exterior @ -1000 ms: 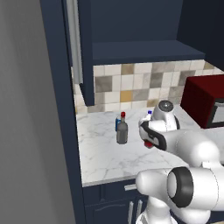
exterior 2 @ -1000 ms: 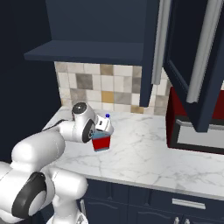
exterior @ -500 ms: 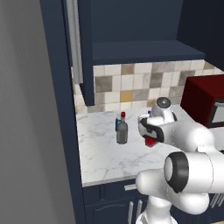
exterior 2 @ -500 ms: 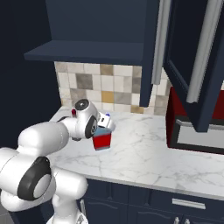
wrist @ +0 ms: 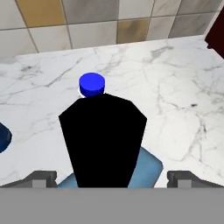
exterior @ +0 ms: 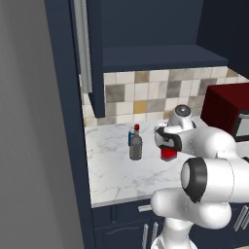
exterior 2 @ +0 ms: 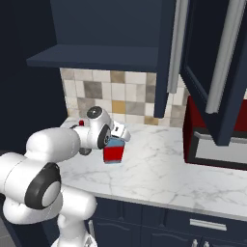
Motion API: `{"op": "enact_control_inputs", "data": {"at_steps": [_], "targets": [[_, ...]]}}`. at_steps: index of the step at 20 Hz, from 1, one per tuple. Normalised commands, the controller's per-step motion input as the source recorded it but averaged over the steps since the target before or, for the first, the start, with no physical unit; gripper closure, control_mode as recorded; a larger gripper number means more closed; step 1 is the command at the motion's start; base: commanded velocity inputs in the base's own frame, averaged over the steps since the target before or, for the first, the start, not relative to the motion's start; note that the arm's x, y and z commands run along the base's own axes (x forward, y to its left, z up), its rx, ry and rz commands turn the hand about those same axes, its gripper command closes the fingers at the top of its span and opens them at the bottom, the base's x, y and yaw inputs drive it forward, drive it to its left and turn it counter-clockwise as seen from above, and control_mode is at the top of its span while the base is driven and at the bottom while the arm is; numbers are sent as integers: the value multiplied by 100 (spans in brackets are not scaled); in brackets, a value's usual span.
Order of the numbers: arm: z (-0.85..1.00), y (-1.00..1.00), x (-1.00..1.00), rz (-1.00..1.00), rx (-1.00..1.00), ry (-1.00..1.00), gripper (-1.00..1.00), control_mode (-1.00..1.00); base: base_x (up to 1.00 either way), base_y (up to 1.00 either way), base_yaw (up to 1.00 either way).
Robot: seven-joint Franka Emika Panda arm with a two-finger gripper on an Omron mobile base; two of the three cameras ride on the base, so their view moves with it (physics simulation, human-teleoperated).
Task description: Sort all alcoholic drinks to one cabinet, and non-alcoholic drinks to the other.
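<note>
holding the square red bottle with fingers wide

the squat red bottle [exterior 2: 114,153] is held up off the marble worktop [exterior 2: 159,169], its black cap [wrist: 103,140] large and close in the hand view, directly between the two dark fingertips [wrist: 40,178] at the bottom corners. the end effector [wrist: 111,179] is spread wide apart, its tips well clear of the cap on either side, gripping the bottle's wide body. just behind the red bottle, toward the tiled backsplash [wrist: 87,22], the blue cap of the small white bottle [wrist: 92,85] pokes up. a dark blue rounded edge, probably the blue can [wrist: 3,136], shows at the left border of the hand view. in the left base view the slim grey-brown bottle [exterior: 135,145] with a red cap stands upright on the worktop left of the red bottle, a little apart from it. above, a navy wall cabinet [exterior: 146,29] has its door [exterior: 95,53] swung open, with a long silver bar handle [exterior: 82,46]. a second navy cabinet door [exterior 2: 217,67] hangs open at right over a dark red microwave [exterior 2: 212,140].
</note>
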Motion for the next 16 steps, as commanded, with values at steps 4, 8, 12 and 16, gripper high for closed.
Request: {"op": "enact_control_inputs", "data": {"at_steps": [4,8,12,16], "targets": [[0,-8,1,0,0,-4,100,-100,0,0,0],[0,-8,0,0,0,-4,100,-100,0,0,0],[-4,0,9,0,0,0,100,-100,0,0,0],[34,2,-17,0,0,0,100,-100,0,0,0]]}}
